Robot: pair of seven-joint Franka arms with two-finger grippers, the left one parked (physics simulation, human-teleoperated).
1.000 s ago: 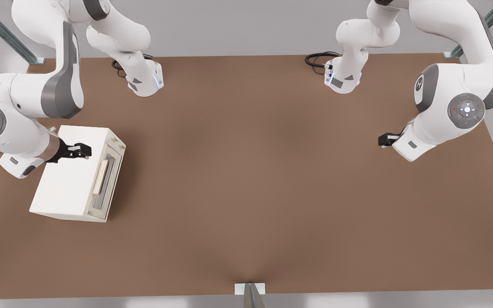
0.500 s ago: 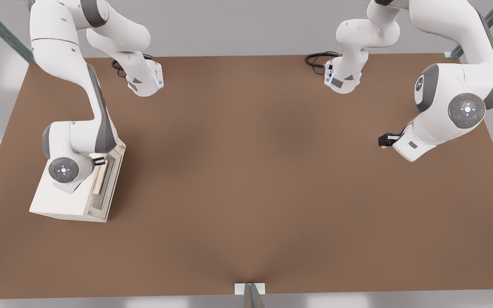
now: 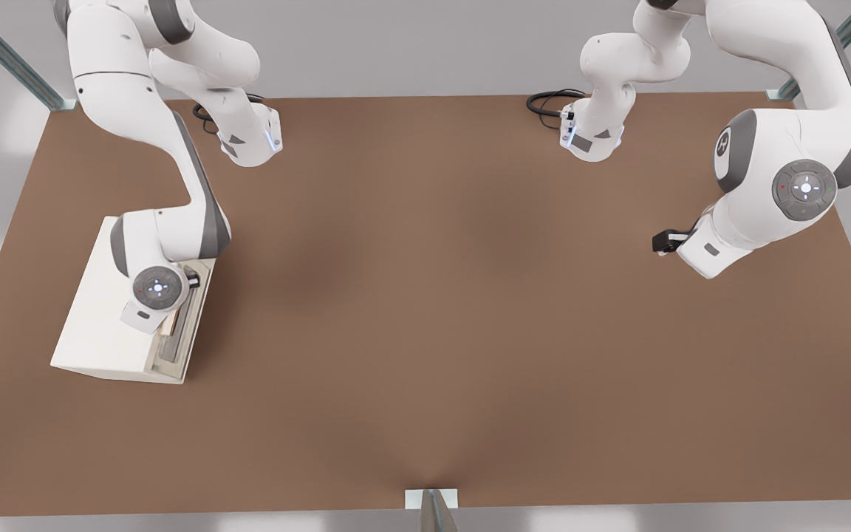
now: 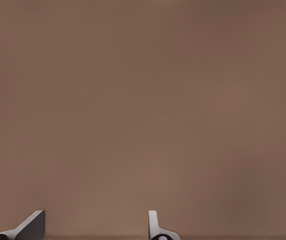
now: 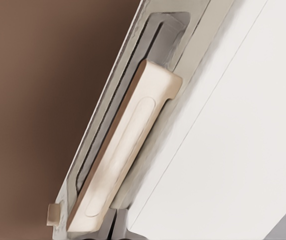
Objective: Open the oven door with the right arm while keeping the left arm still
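The cream-white box oven (image 3: 104, 310) sits on the brown table at the front view's left. Its door (image 3: 190, 319) faces the front view's right, with a grey window and a pale wooden bar handle (image 3: 170, 325). The door looks shut against the oven body. My right arm (image 3: 167, 236) reaches down over the oven's top edge, and its black gripper (image 3: 191, 279) is right above the handle, mostly hidden under the wrist. The right wrist view looks straight down along the handle (image 5: 125, 150), the window recess (image 5: 158, 45) and the plain top (image 5: 233, 150).
The other arm (image 3: 773, 192) hangs at the front view's right, well away from the oven, with its small black gripper (image 3: 665, 241) above bare table. Both arm bases (image 3: 252, 140) stand at the table's (image 3: 433, 310) far edge. A black cable (image 3: 547, 100) lies by the far base.
My right arm swung from beside the oven's far-left side to above its door edge. The wrist now points down over the handle. The oven and the other arm have not moved.
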